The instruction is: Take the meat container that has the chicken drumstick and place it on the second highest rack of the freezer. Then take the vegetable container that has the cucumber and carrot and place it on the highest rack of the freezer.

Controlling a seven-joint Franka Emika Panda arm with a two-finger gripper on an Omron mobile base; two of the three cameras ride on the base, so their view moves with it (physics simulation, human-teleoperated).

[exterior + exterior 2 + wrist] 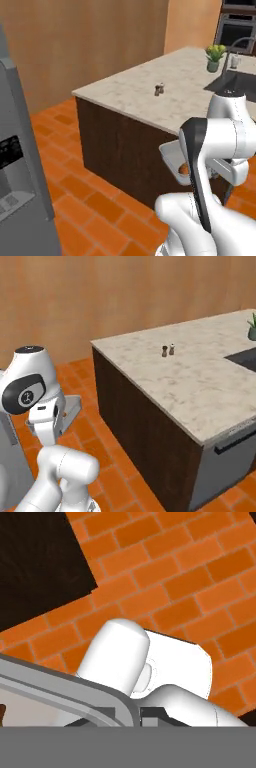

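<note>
My gripper [131, 714] is shut on the rim of the grey meat container [171, 154], holding it in the air over the tile floor beside the island. The orange-brown chicken drumstick [184, 169] lies in the container, partly hidden by my arm. From the right base view the meat container [71, 407] juts out behind my forearm. Its grey rim [60, 688] crosses the hand view. The grey refrigerator [20, 165] stands at the left, and the freezer's inside is hidden. The vegetable container, cucumber and carrot are out of view.
A dark-sided island with a pale stone top [150, 95] stands ahead. On it are two small shakers [168, 350], a potted plant [215, 56] and a sink [237, 82]. An oven [237, 30] is at the far right. Orange tile floor [85, 195] lies between refrigerator and island.
</note>
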